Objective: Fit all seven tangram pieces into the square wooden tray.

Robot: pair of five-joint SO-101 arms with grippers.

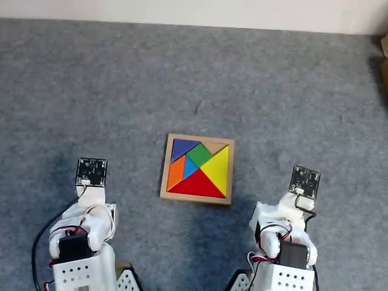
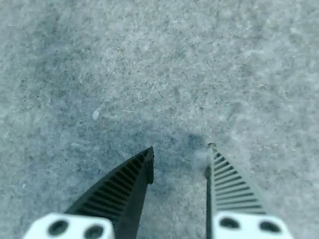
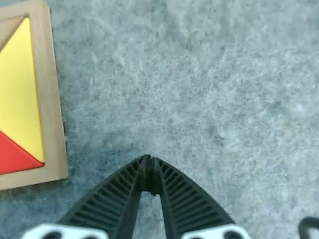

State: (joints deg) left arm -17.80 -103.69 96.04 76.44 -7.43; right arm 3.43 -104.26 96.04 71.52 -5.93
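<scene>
Left jaws stand open above the grey surface [image 2: 149, 59], right jaws are pressed together tip to tip near one corner of the square wooden tray [image 3: 54, 99], and both hold nothing. The tray lies flat between the left arm [image 1: 85, 233] and the right arm [image 1: 282, 236], and the tangram pieces [image 1: 212, 170] sit inside it; one triangle [image 1: 216, 145] at its far rim looks wood-coloured, and I cannot tell if it is a piece.

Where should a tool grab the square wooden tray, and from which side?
Probably the square wooden tray's raised rim beside the yellow triangular piece, descending from above on the right tool's side. It lies flat on grey carpet, pieces inside, so only that thin border offers a pinch.
</scene>
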